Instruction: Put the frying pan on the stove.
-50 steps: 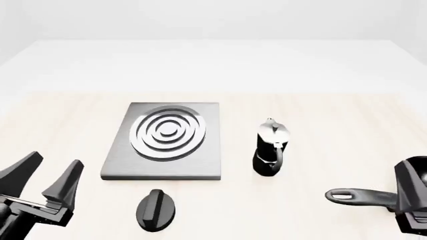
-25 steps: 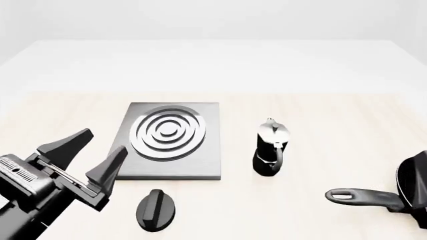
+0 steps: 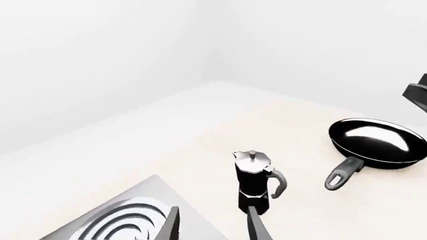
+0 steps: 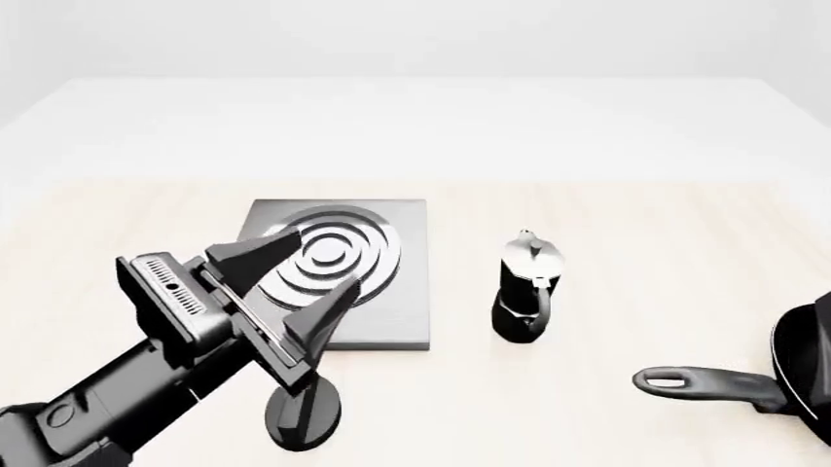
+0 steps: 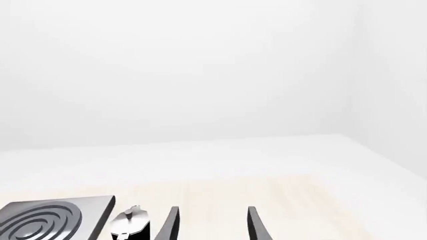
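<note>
the left gripper (image 4: 306, 292) hangs over the near right part of the stove (image 4: 389, 292), its two dark fingers (image 4: 247, 258) spread wide with nothing between them, the arm reaching in from the lower left of the front view. the stove, a square brushed grey plate with raised silver rings, lies flat on the pale wood counter (image 4: 624, 243) left of centre. just in front of it, partly hidden under the left arm, sits a small black oval knob (image 4: 306, 418). to the right of the stove and apart from it stands a black-and-silver moka pot (image 4: 526, 292), upright, its handle turned toward the near side. the frying pan (image 4: 799, 365) rests on the counter at the far right edge of the front view, well apart from the stove, with the moka pot between them; only part of its black bowl shows there, while its long dark grey handle (image 4: 707, 382) points left, with the hole at its free end. the left wrist view shows the whole pan (image 3: 377, 141), glossy inside and lying flat beyond the moka pot (image 3: 255, 182). the right gripper (image 5: 210, 225) appears in its own wrist view, fingers (image 5: 168, 225) spread and holding nothing, raised above the counter (image 5: 267, 190) with the stove (image 5: 53, 217) and moka pot (image 5: 130, 225) ahead of it.
</note>
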Available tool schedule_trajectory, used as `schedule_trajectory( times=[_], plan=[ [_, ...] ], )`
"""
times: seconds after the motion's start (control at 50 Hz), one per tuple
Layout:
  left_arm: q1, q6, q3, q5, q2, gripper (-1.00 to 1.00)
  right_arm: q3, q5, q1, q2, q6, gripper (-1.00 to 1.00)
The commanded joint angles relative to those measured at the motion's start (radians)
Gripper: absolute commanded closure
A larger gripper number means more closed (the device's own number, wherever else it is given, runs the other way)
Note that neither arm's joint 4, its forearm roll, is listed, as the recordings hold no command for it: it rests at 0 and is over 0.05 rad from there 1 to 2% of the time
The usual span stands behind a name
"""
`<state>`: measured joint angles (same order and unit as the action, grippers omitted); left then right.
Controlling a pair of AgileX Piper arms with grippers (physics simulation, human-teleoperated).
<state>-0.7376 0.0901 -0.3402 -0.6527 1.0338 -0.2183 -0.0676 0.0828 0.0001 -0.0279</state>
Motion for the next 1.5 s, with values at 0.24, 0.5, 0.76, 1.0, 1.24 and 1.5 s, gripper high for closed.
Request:
schedule_trajectory(
  times=[0.24,0.5,0.76,1.0,1.24,1.5],
  plan=[
    [-0.176,-0.01,-0.139,-0.029,0.186,-1.0,-0.031,-0.017,0.009,0.0,-0.008,-1.0],
    [-0.244,-0.018,-0.213,-0.016,0.264,-1.0,-0.042,-0.023,0.015,0.0,-0.01,-1.0],
    [-0.289,-0.029,-0.294,-0.001,0.347,-1.0,-0.045,-0.024,0.012,0.0,-0.007,-1.0],
    [-0.323,-0.028,-0.378,0.039,0.4,-1.0,-0.05,-0.025,0.008,0.0,-0.004,-1.0],
    [-0.371,-0.011,-0.512,0.118,0.477,-1.0,-0.051,-0.027,0.009,0.0,-0.004,-1.0],
    [-0.476,-0.012,-0.681,0.216,0.627,-1.0,-0.037,-0.015,0.003,0.0,0.006,-1.0]
  ],
)
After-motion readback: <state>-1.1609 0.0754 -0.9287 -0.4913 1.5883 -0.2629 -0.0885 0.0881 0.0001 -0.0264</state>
